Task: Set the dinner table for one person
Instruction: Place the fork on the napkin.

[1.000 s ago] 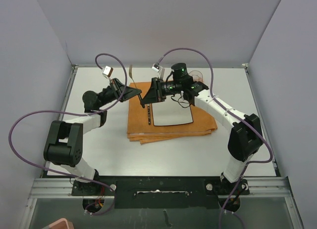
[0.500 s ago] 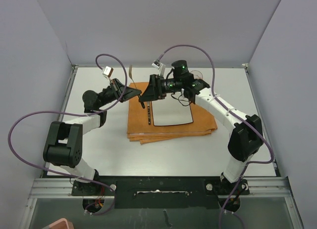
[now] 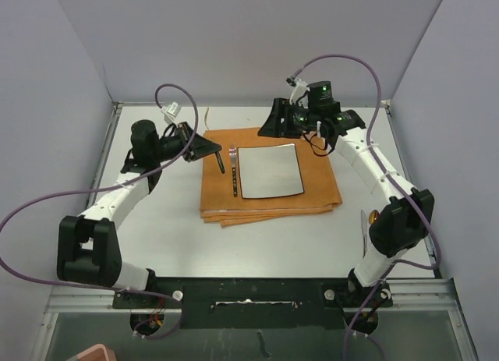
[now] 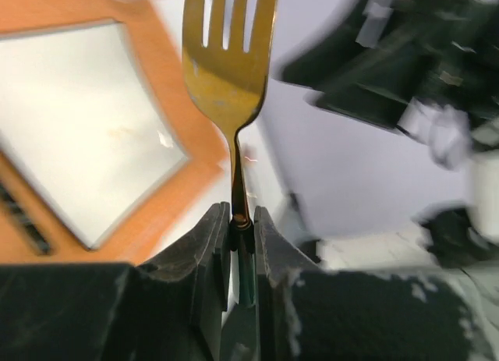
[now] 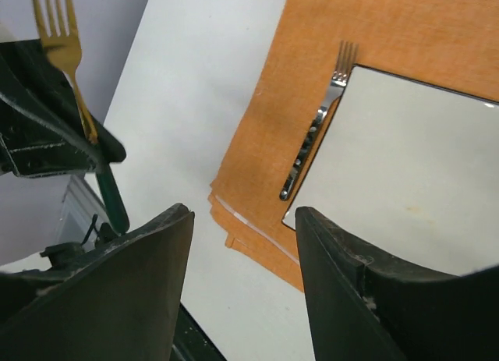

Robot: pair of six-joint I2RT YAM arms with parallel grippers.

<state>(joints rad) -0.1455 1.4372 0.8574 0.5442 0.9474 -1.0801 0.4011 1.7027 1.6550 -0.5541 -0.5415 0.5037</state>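
On the off-white dinner table [image 3: 168, 221] lies a folded orange mat [image 3: 269, 199] with a square white plate [image 3: 270, 171] on it. A silver fork [image 3: 234, 171] lies on the mat along the plate's left edge. My left gripper [image 3: 212, 145] is shut on the neck of a gold fork [image 4: 231, 65] with a dark handle, held tines up above the mat's far left corner. My right gripper [image 3: 271, 125] is open and empty above the mat's far edge. In the right wrist view I see the gold fork [image 5: 62, 49], silver fork [image 5: 316, 139] and plate [image 5: 405, 166].
Grey walls close in the table on the left, far and right sides. A small orange-tinted object [image 3: 373, 217] sits on the table by the right arm's lower link; I cannot tell what it is. Purple cables loop over both arms.
My right gripper has pulled back to the right, away from the left gripper and the gold fork. The left gripper has stayed in about the same place, still holding the fork.
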